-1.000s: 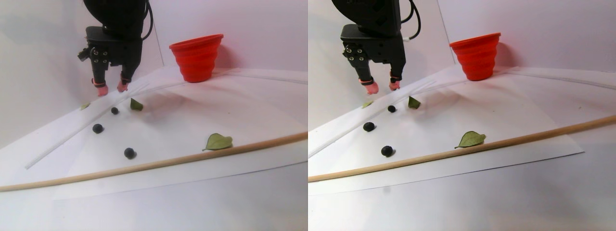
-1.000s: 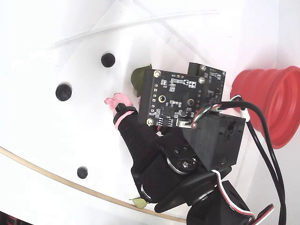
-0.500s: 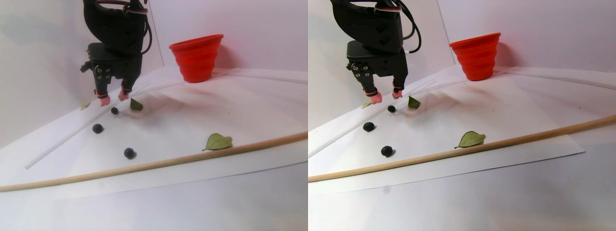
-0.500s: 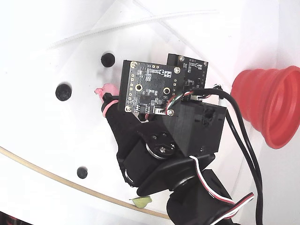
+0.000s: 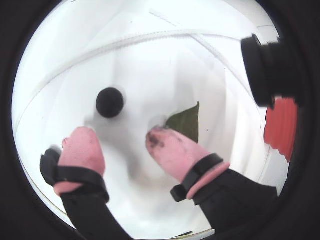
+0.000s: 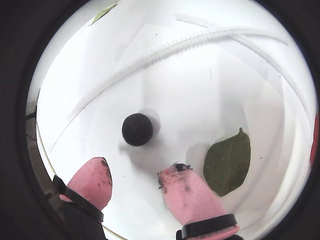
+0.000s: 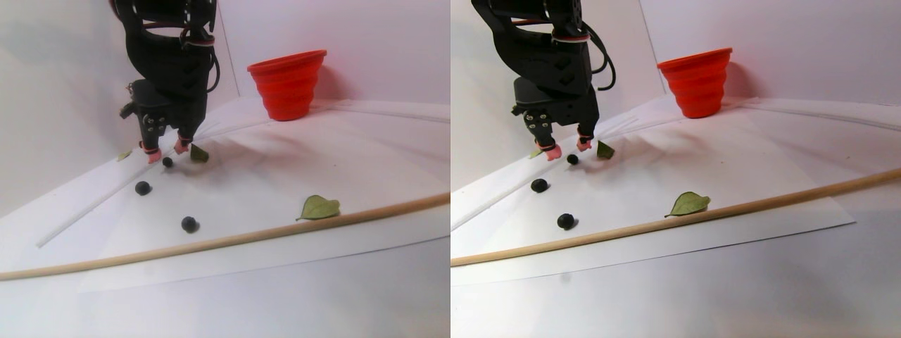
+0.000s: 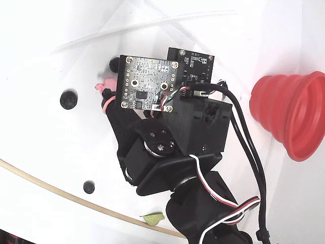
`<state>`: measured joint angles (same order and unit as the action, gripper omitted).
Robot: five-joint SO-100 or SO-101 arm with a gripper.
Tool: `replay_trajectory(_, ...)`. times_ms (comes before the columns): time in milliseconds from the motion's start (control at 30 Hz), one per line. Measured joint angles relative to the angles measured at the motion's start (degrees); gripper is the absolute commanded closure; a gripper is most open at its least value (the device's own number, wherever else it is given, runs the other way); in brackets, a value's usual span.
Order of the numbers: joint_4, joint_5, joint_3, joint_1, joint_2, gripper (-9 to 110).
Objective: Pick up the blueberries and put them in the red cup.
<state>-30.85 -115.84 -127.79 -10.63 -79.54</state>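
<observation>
The jaws [image 6: 135,182] stood released just below a berry [image 6: 137,129] at the centre of a wrist view, a leaf [image 6: 227,162] lower right. Small, round and light, it would likely roll; pinch across its middle. The cup [image 7: 287,83] stood well apart, upper centre of the stereo view's left half.

Over the last second the gripper [image 7: 165,151] has come down in the stereo pair view — its parted pink fingertips [image 6: 92,180], earlier well above the sheet, now sit low just beside the farthest blueberry [image 6: 137,129]
</observation>
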Motion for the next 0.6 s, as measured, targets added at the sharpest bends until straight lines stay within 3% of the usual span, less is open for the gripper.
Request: replay_trajectory(600, -4.13, -1.14, 5.54, 0.00, 6.94, 82)
